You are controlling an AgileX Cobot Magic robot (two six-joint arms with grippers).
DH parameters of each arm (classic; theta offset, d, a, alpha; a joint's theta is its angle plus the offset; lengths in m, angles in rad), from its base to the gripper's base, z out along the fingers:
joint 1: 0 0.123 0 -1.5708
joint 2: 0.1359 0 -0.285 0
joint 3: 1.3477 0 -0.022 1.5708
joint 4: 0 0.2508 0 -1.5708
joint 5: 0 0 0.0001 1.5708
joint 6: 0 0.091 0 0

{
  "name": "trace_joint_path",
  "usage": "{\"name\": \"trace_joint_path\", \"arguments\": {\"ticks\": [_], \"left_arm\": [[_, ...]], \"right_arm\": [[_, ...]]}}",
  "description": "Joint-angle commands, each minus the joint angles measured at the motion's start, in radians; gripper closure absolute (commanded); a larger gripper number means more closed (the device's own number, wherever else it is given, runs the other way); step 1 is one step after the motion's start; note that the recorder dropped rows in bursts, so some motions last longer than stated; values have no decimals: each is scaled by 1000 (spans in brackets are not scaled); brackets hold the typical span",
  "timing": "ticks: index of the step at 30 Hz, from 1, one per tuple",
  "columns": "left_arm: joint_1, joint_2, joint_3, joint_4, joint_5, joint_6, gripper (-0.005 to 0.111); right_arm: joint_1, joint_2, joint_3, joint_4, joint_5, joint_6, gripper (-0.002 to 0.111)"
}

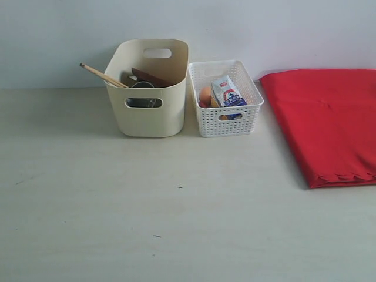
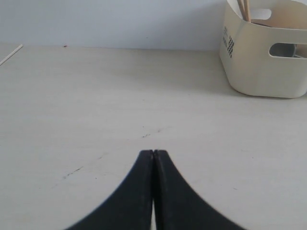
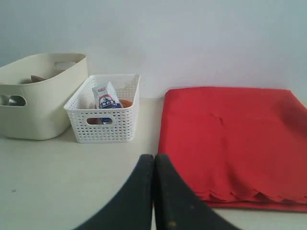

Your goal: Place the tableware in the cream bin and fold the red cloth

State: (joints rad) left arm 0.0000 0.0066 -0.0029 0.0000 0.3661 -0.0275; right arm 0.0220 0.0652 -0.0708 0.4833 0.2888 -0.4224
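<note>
The cream bin [image 1: 150, 114] stands at the back of the table, left of centre. Two wooden chopsticks [image 1: 103, 76] stick out over its left rim, the brown wooden plate [image 1: 154, 78] leans inside, and steel glints through the handle cut-out [image 1: 143, 103]. The other tableware is hidden inside. The red cloth [image 1: 329, 120] lies folded flat at the right, scalloped edge toward the front. Neither gripper shows in the exterior view. My left gripper [image 2: 153, 152] is shut, empty, over bare table short of the bin [image 2: 264, 62]. My right gripper [image 3: 154, 156] is shut, empty, beside the cloth [image 3: 230, 139].
A white lattice basket [image 1: 226, 117] stands right of the cream bin, touching it, holding a small carton [image 1: 228, 94] and an egg [image 1: 205, 96]. A pale wall runs behind the table. A thin white strip [image 2: 10, 54] lies at the far edge in the left wrist view.
</note>
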Motion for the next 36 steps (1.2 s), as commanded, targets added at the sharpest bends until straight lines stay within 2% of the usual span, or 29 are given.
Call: {"name": "trace_joint_path", "arguments": {"ticks": [1, 4, 9, 11, 36], "left_arm": [[0, -7, 3, -6, -13, 4, 107], [0, -7, 3, -6, -13, 4, 107], [0, -7, 3, -6, -13, 4, 107], [0, -7, 3, -6, -13, 4, 107], [0, -7, 3, -6, -13, 4, 107]], "right_arm": [[2, -45, 46, -17, -21, 6, 108], [2, -65, 69, -128, -17, 78, 108], [2, -65, 71, -483, 28, 450, 108], [2, -65, 71, -545, 26, 521, 108], [2, -65, 71, -561, 16, 476, 108]]}}
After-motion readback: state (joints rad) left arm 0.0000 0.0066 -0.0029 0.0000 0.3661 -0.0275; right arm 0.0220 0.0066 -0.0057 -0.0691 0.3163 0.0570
